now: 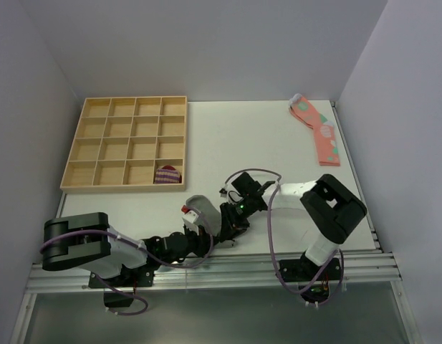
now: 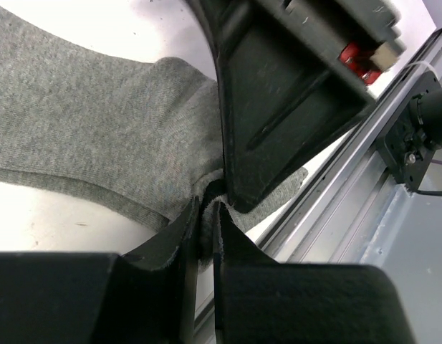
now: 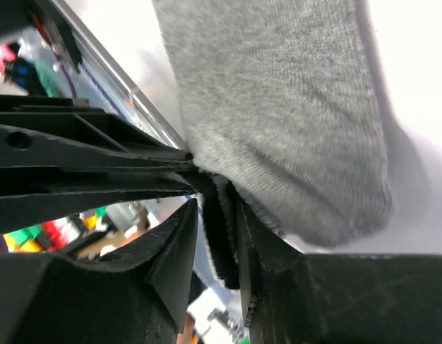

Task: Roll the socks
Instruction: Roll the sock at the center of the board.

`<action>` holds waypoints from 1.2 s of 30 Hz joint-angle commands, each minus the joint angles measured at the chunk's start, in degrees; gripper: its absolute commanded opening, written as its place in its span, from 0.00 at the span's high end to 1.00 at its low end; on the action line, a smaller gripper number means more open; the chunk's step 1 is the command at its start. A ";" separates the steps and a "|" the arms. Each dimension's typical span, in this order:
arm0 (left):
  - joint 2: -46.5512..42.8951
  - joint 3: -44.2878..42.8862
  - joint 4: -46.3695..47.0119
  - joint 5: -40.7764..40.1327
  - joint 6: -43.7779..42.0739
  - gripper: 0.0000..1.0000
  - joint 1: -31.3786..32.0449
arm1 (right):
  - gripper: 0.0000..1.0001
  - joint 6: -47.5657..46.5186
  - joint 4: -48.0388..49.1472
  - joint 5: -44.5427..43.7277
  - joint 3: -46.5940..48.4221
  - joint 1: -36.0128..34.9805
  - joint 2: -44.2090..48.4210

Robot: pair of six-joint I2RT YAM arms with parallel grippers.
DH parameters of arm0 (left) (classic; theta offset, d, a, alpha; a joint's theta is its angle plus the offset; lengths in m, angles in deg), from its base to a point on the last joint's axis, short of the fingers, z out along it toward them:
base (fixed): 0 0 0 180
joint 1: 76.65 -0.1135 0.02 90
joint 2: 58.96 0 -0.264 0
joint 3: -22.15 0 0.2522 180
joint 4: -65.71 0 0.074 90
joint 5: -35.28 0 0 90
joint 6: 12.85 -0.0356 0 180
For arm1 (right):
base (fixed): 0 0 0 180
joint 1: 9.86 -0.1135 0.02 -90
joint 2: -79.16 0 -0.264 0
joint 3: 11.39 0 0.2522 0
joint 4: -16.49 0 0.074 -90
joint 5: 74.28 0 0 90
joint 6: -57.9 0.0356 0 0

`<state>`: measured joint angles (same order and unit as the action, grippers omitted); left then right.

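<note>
At the near edge of the desk [image 1: 278, 143], the grey sock [image 2: 99, 136] is pinched by the left claw [image 2: 208, 211], while the right claw [image 3: 219, 209] is opening and letting go of its fabric.

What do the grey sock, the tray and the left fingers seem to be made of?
Sock: soft knitted fabric, matte; fine ribs and fuzz show.
Tray: light unpainted wood, perhaps plywood; pale tan colour, thin dividers.
Left fingers: black matte plastic, it seems; moulded edges, dull sheen.
</note>
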<state>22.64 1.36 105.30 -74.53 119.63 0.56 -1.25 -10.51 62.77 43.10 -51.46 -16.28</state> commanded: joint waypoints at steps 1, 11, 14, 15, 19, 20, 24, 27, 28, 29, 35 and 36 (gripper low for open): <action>1.71 -0.53 -6.67 1.97 3.49 1.00 0.57 | 0.62 1.67 3.48 -5.56 -0.65 0.21 5.78; 2.95 0.44 -10.97 1.01 11.04 1.00 0.49 | 0.60 0.88 7.66 -21.45 -5.12 0.21 25.44; 2.42 0.44 -14.05 1.09 13.68 1.00 0.40 | 0.59 2.37 16.18 -25.85 -14.41 -0.14 33.61; 2.25 0.00 -16.06 1.44 14.55 1.00 0.22 | 0.58 2.81 18.14 -26.56 -16.36 -0.23 35.30; 0.75 -0.88 -20.73 2.94 15.79 1.00 -0.74 | 0.59 3.60 26.49 -29.46 -24.37 -1.10 41.99; -0.12 -0.80 -20.91 3.37 15.88 1.00 -1.01 | 0.59 3.95 28.77 -30.25 -26.91 -1.55 44.09; -2.76 -0.01 -22.23 6.36 16.67 1.00 -3.63 | 0.58 5.01 35.28 -34.20 -33.95 -3.57 50.77; -4.61 0.00 -24.42 9.35 16.32 1.00 -6.44 | 0.56 5.88 38.81 -36.74 -37.65 -4.53 56.66; -5.65 -0.44 -26.86 10.49 16.06 1.00 -6.89 | 0.55 5.71 38.98 -37.63 -38.35 -4.97 58.85; -6.01 -0.88 -28.19 11.11 15.80 1.00 -7.33 | 0.55 5.19 39.60 -37.90 -38.79 -5.85 59.57; -6.90 -4.75 -35.31 17.25 13.34 1.00 -12.60 | 0.53 4.48 47.50 -40.45 -42.12 -9.37 58.97; -6.55 -5.45 -35.85 17.87 13.24 1.00 -13.04 | 0.53 4.22 48.29 -40.80 -42.14 -10.68 58.35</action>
<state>14.80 -3.56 82.50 -60.26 136.31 -10.35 4.00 30.04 25.11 4.89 -60.01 43.06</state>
